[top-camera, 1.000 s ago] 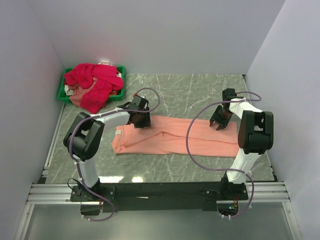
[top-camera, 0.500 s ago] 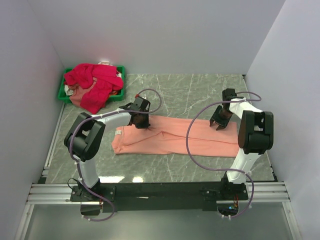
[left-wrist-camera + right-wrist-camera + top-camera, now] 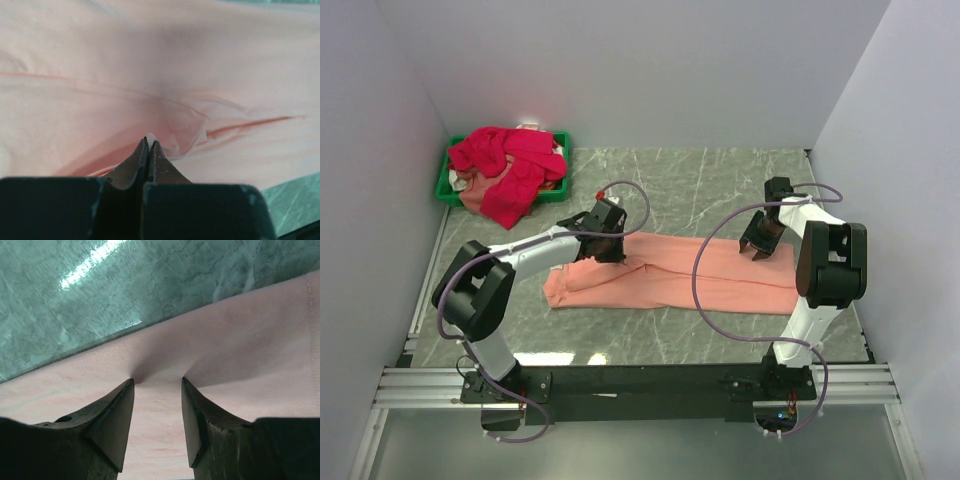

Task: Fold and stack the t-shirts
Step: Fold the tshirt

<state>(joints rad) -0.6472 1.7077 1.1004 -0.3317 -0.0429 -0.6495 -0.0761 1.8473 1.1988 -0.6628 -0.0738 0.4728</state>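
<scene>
The top view looks down from high behind the near edge over the whole desk [image 3: 720,190], while the wrist views sit close behind the left claw [image 3: 149,141] and right claw [image 3: 157,382], all sharing the salmon t-shirt [image 3: 670,283].

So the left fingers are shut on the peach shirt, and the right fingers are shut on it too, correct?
Not quite. The left fingers are shut on the peach shirt, but the right fingers stand open, their tips on the cloth; the right wrist view shows it.
</scene>
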